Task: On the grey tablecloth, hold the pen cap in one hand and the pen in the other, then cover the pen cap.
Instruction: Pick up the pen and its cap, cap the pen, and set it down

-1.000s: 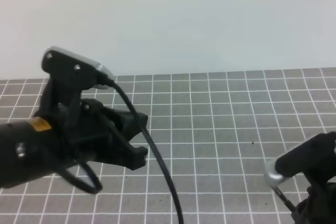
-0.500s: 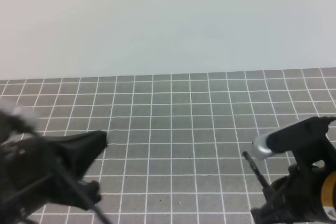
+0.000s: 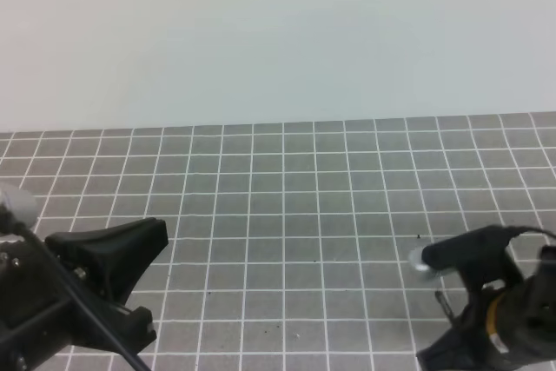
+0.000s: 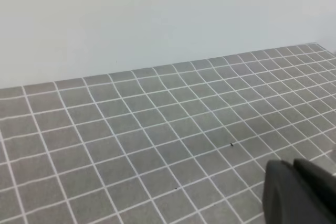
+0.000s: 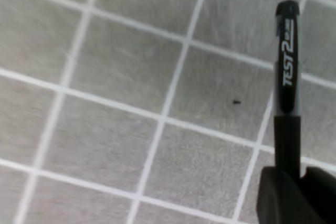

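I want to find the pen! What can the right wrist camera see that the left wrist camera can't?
Only the right wrist view shows the pen, black with white lettering, pinched by the right gripper above the cloth. Only the left wrist view shows the pale wall behind the cloth and the shut left gripper in its corner, with nothing visible in it. Both show the grey cloth with white squares. Only the right wrist view shows the cap, fitted on the pen.

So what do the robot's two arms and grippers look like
Both arms are matte black. The left gripper has chunky black wedge-shaped fingers, small screws and a black cable across its body. The right arm carries a black camera bar with a silver end cap, and a yellow-orange band on its wrist.
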Tool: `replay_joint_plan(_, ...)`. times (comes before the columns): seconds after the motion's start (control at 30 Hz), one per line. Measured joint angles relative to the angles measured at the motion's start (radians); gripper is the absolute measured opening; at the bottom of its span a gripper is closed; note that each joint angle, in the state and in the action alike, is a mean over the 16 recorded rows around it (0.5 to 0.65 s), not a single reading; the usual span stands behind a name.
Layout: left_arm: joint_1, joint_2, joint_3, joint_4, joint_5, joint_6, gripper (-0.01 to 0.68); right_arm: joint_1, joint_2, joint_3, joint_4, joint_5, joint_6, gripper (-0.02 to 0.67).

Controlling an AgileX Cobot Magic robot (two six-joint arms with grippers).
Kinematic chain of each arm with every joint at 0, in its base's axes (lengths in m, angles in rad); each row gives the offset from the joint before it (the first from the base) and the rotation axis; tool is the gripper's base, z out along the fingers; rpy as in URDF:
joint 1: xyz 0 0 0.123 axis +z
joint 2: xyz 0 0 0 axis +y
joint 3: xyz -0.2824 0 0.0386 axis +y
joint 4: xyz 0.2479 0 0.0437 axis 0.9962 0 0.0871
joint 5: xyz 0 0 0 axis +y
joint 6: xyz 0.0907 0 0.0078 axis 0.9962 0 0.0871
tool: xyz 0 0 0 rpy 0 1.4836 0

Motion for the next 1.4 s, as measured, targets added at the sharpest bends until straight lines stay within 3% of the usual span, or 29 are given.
replay_joint_plan(0.47, 0.0, 0.0, 0.0, -0.001, 0.033, -0.001, -0.001, -0.004, 0.115, -0.001, -0.022, -0.093, 0.005, 0.083)
replay_joint_plan(1.0, 0.0, 0.0, 0.0, -0.001, 0.046, 0.0, -0.001, -0.004, 0.111, -0.001, -0.036, -0.081, 0.006, 0.203)
replay_joint_plan(1.4, 0.0, 0.0, 0.0, 0.0, 0.069, 0.011, -0.001, -0.004, -0.076, -0.001, -0.174, -0.017, 0.006, 0.071)
